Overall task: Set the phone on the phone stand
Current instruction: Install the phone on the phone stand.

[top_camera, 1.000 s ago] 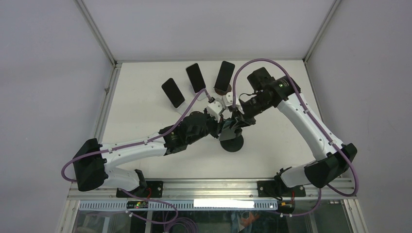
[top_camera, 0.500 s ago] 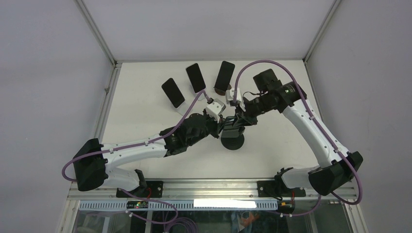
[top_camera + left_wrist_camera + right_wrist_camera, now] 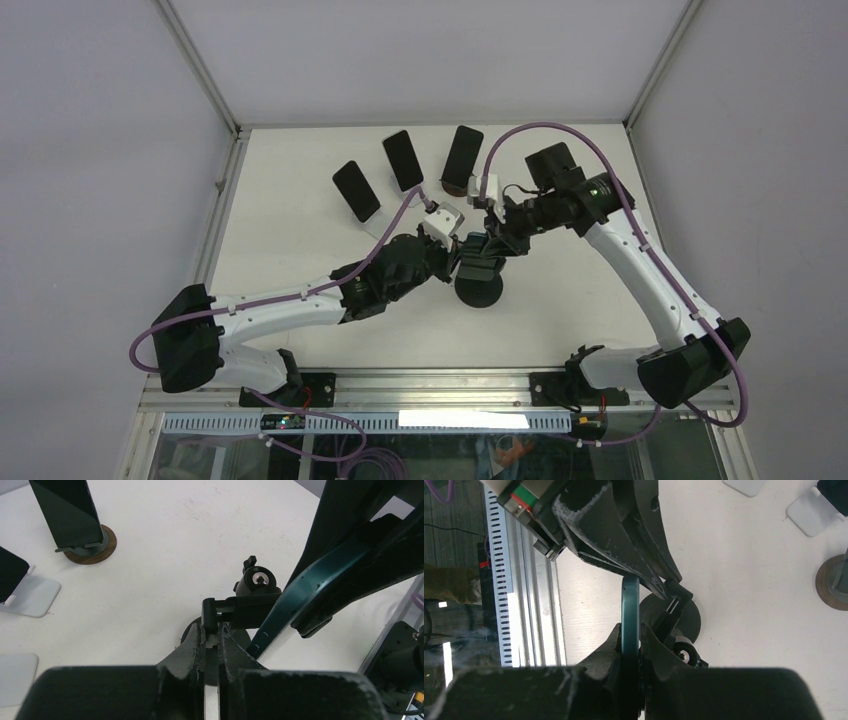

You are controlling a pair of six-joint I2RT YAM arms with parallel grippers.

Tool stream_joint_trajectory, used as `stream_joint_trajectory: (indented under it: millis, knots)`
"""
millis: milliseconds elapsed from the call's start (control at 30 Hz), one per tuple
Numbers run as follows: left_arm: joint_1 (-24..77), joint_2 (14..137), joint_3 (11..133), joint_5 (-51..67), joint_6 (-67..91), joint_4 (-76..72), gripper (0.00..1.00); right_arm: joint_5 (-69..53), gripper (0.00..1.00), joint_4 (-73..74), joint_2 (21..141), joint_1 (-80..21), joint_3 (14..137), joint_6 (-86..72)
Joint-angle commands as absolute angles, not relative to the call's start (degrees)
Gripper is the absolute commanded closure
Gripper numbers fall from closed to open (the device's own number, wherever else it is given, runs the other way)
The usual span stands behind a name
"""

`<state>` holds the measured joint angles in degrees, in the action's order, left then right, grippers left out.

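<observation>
The phone (image 3: 630, 612) sits edge-on between the right gripper's (image 3: 631, 641) fingers, pinched tight across its thin teal side. Its screen and far end are cut off in that wrist view, and from overhead it is lost in the dark tangle where the two tools meet. Just past the right fingertips is the black stand (image 3: 243, 611). The phone hangs alongside its cradle, and whether the two touch I can't tell. The left gripper (image 3: 210, 636) is clamped on a thin tab of that cradle, with the stand's round base peeking out beneath its tips. The left wrist view shows the phone's slanted edge, up and to the right of those tips. The right wrist view shows the left fingers reaching in from above. Farther out beyond the left tool, three other phones (image 3: 403, 160) are propped up on the table (image 3: 290, 240); only the overhead view takes in all three.
</observation>
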<state>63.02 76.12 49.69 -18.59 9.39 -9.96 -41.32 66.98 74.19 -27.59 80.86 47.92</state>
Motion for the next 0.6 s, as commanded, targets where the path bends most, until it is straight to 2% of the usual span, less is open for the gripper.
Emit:
stream_joint_trajectory:
  millis: [0, 567]
  knots:
    - [61.0, 75.4, 51.5, -29.2, 9.1, -15.2, 1.0, -27.7, 1.0, 75.3, 73.0, -24.2, 79.0, 44.3]
    - [60.6, 76.5, 52.7, -31.8, 9.4, -14.1, 1.0, -26.0, 1.0, 77.1, 72.3, -23.2, 79.2, 41.7]
